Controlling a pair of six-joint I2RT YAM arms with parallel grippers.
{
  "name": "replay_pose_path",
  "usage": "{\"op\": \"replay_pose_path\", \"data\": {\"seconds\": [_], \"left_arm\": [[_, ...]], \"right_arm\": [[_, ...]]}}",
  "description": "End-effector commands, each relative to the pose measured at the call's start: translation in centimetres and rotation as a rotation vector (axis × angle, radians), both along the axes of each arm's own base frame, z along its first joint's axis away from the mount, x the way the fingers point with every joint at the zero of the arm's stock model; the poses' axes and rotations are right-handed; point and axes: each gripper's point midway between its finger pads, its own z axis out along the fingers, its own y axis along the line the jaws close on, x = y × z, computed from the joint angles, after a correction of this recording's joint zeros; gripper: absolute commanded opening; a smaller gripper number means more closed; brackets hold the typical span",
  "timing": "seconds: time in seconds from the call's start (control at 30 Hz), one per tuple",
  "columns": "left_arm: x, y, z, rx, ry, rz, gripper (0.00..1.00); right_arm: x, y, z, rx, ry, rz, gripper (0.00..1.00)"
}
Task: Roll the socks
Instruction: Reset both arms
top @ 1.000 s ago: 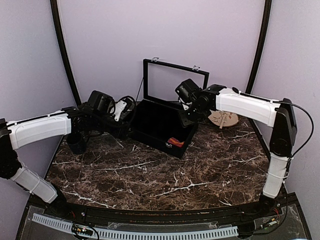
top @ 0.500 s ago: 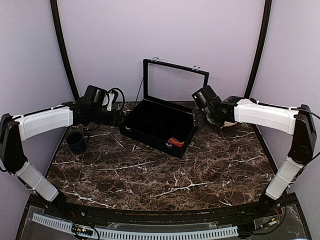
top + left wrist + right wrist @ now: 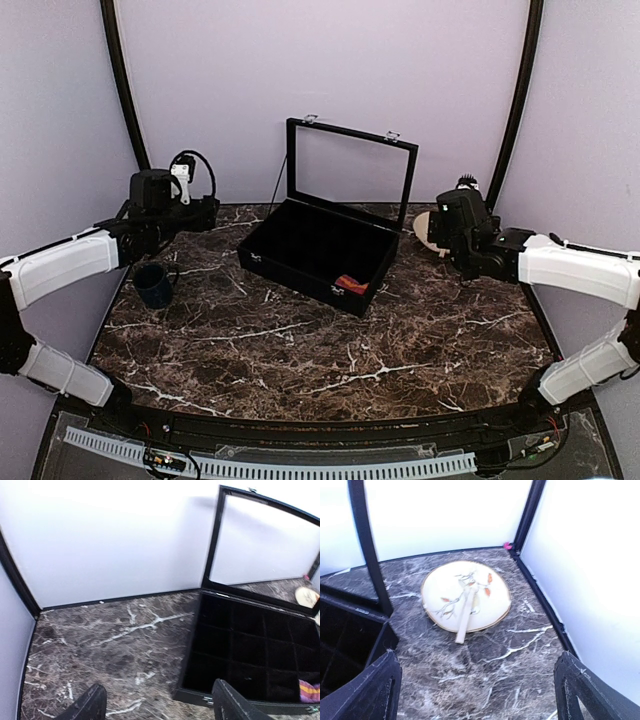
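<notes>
The striped purple, orange and red sock (image 3: 348, 284) lies in a front right compartment of the open black box (image 3: 300, 279). A corner of it shows at the lower right of the left wrist view (image 3: 310, 691). The black sock is not visible in any view. My left gripper (image 3: 205, 213) is open and empty, hovering left of the box above the table; its fingers (image 3: 230, 705) frame bare marble and the box's left end (image 3: 200, 697). My right gripper (image 3: 447, 232) is open and empty, right of the box, with its fingers (image 3: 582, 690) wide apart.
The box has several dark compartments and an upright glass lid (image 3: 350, 165). A dark blue mug (image 3: 153, 284) stands at the left under my left arm. A cream round hand fan with a pale handle sits at the back right corner. Walls enclose the table.
Both grippers have drawn back from the box, the left one to the left and back, the right one to the right. The striped sock stays in the box.
</notes>
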Motion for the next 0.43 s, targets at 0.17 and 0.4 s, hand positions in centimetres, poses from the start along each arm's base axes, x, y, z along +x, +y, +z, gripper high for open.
{"op": "replay_pose_path", "data": {"seconds": [0.17,0.4], "left_arm": [[0.4,3.1,0.5,0.005,-0.2,0.063,0.75],[0.5,3.0,-0.2,0.011,-0.199,0.049,0.75]], "right_arm": [[-0.2,-2.2,0.1,-0.049,0.007,-0.168,0.99],[-0.8,-2.6,0.0,-0.052,0.004,-0.205,0.99]]}}
